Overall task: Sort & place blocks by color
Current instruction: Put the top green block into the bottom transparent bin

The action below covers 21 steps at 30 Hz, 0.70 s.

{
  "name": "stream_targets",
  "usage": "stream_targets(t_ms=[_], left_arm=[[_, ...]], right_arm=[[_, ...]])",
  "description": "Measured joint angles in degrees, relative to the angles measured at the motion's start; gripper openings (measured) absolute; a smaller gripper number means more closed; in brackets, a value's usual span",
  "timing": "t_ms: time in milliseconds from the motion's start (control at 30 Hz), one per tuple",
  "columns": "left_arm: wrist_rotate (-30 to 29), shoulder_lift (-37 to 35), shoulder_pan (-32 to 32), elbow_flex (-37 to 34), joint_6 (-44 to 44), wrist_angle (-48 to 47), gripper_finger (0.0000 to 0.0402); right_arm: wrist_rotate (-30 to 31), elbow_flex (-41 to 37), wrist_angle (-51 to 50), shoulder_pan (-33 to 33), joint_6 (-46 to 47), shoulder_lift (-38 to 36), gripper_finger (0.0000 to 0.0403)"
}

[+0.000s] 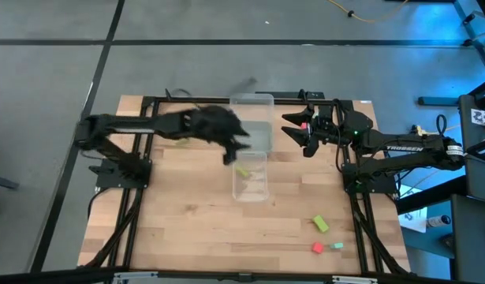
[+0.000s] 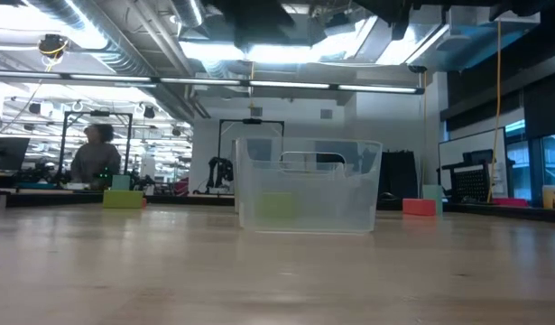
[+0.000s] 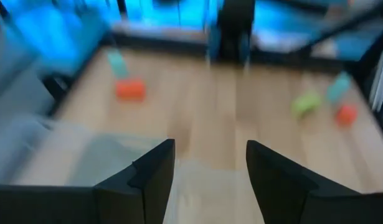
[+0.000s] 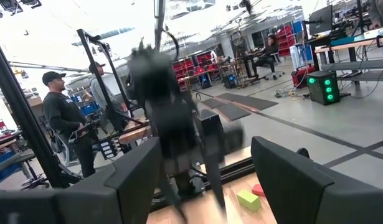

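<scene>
Sorting partly done: one lime yellow-green block (image 1: 242, 170) lies in the nearest clear plastic tray (image 1: 251, 192) under the spread, empty left gripper (image 1: 230, 155) (right gripper (image 1: 301, 136) spread, waiting), while lime (image 1: 321, 225), red (image 1: 317, 248) and mint (image 1: 337, 246) blocks remain loose on the wooden table (image 1: 187, 221).

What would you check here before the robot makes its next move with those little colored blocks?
1. Left tool open, holding nothing: ok.
2. Lime block lies inside the near clear tray: ok.
3. Right tool open, hanging off to the trays' right: ok.
4. Blocks still loose on the table: lime block, red block, teal block: not ok.
5. Other tray empty: ok.
</scene>
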Motion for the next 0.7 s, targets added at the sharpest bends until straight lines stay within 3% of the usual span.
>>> stream_targets(t_ms=[133,433,533,700], left_arm=[[0.03,-10.04,1.43,-6.35,-0.01,6.86,0.0189],[-0.73,-25.98,0.72,-32.09,-6.97,39.26,0.0189],[-2.12,-28.08,0.02,-36.22,-6.95,43.16,0.0189],[-1.9,-28.15,-0.22,-37.27,-6.95,43.83,0.0189]], right_arm=[[-0.01,0.0,-0.03,0.02,-0.03,0.0,0.0255],[-0.01,0.0,-0.31,0.0,-0.07,0.0,0.0255],[-0.03,0.0,-0.31,0.01,-0.16,0.0,0.0255],[-0.08,0.0,-0.31,0.0,-0.29,0.0,0.0255]])
